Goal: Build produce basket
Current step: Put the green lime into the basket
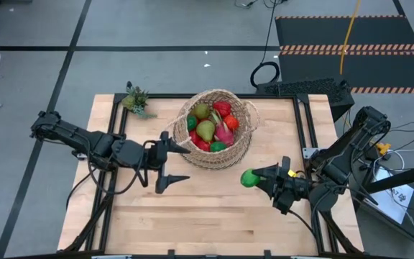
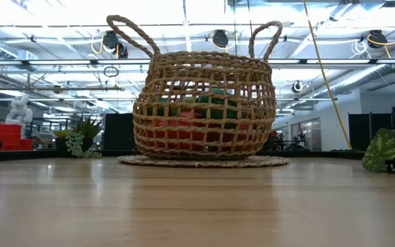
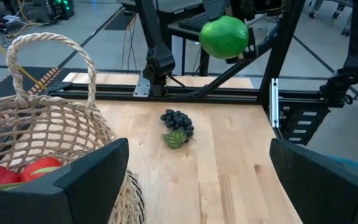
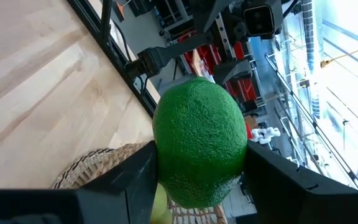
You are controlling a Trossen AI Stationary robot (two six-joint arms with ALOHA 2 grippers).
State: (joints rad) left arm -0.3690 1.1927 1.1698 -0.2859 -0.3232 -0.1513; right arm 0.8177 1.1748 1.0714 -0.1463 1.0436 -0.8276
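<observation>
The left gripper hovers high over the counter, fingers spread wide apart. The right gripper is raised off the counter, fingers clamped on a green lime.

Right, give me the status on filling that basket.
Mostly done: the basket already holds a pile of produce. In hand: the right tool grips a green lime, raised beside the basket. Left: the grapes lie on the table. The left tool is open near the basket.
</observation>
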